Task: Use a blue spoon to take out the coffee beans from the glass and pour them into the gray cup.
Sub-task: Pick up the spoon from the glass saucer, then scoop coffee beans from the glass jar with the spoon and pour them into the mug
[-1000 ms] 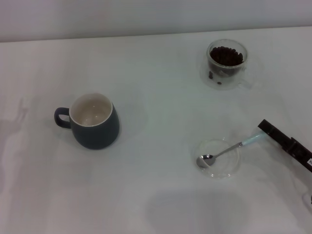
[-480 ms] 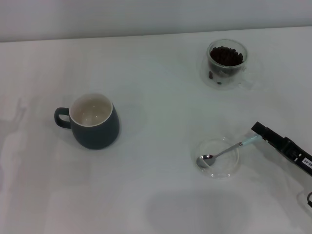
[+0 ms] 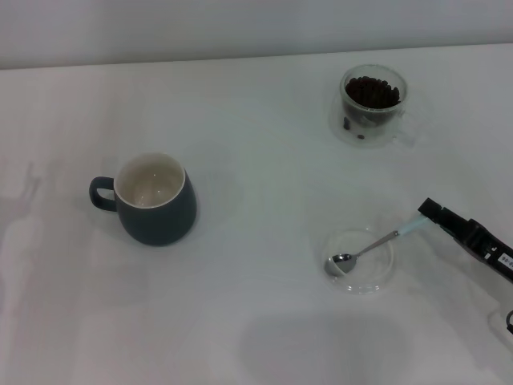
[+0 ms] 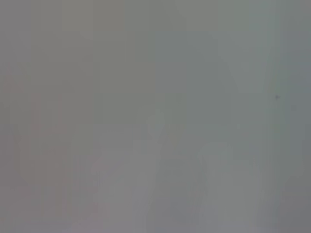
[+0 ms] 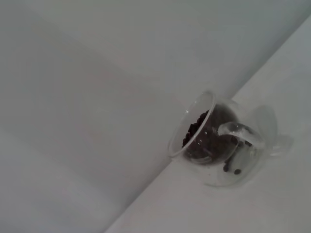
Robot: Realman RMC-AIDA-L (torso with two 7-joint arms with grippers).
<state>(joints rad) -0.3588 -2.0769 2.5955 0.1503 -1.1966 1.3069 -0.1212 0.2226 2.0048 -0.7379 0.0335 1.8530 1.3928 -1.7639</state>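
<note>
Right gripper (image 3: pixel 426 212) at the pale-blue handle end of the metal teaspoon (image 3: pixel 367 248), grip state unclear, spoon bowl in flat clear saucer (image 3: pixel 383 275), clear glass of dark coffee beans (image 3: pixel 372 105) beyond, blue-gray ceramic mug (image 3: pixel 152 200) well apart from the saucer

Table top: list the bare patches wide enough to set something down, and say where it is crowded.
The widest bare stretch of the table lies between the gray cup and the glass. The near edge, below cup and saucer, is bare too. It is crowded on the right: the right claw is at the blue spoon, which rests in the saucer.
</note>
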